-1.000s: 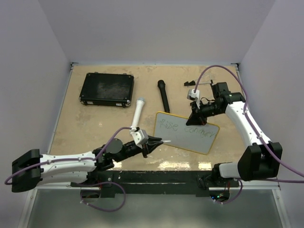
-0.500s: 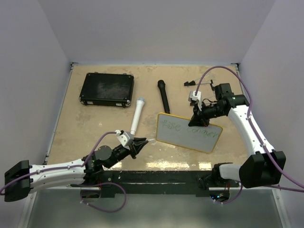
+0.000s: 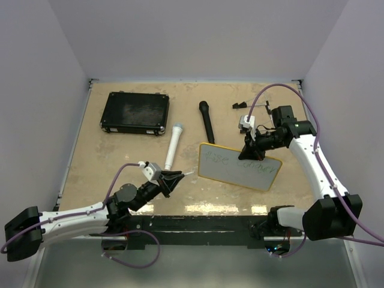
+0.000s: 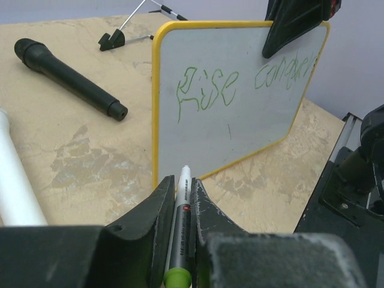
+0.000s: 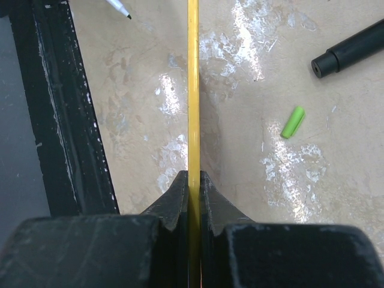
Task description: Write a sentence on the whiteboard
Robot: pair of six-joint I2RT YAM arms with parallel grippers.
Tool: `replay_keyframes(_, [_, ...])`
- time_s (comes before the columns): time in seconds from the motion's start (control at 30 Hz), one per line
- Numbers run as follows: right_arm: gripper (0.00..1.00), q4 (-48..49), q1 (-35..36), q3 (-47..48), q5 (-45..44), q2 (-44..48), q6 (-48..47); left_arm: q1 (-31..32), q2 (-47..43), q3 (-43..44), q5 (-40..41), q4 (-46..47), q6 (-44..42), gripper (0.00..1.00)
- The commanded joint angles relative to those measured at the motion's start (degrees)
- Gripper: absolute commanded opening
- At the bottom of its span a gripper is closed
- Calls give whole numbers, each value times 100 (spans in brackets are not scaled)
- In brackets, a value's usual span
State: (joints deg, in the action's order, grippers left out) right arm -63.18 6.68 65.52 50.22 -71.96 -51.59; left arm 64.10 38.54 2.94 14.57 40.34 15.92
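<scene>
Far ahead of the left gripper (image 3: 178, 177), off to its left, lies a black rectangular hard case (image 3: 134, 113). This gripper's 2 fingers are closed on a white marker pen with a green end (image 4: 181, 237), whose tip points forward, clear of any surface. Ahead and slightly left of it lies a white plastic cylinder (image 3: 174, 146), and further ahead a black handheld microphone (image 3: 207, 120). Facing the marker tip, near it but apart, stands the small white whiteboard with a yellow rim (image 4: 228, 132), tilted up off the table. It carries green handwritten words (image 4: 207, 93), 2 of them, the first roughly "Rise". The right gripper (image 5: 192, 177) clamps the board's upper rim, 1 finger on each face. Beyond those fingertips and to their right, a small green marker cap (image 5: 293, 122) lies on the table.
</scene>
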Motion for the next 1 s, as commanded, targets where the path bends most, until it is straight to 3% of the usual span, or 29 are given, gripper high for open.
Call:
replay_keyframes(0.0, [0,-10,-26,67,278,262,-44,-125,-14,-189,-235,510,262,0])
replay_keyframes(0.43, [0,-98,-8,163,322,-37,-167,-125,557,-250,-315,1098,-273,0])
replay_keyframes(0.77, [0,-90,18,172,366,-151,-176,-125,1891,-119,-490,2530,-836,0])
replay_keyframes(0.97, [0,-142,44,242,401,-318,-254,-125,2560,180,-613,2822,-1433,0])
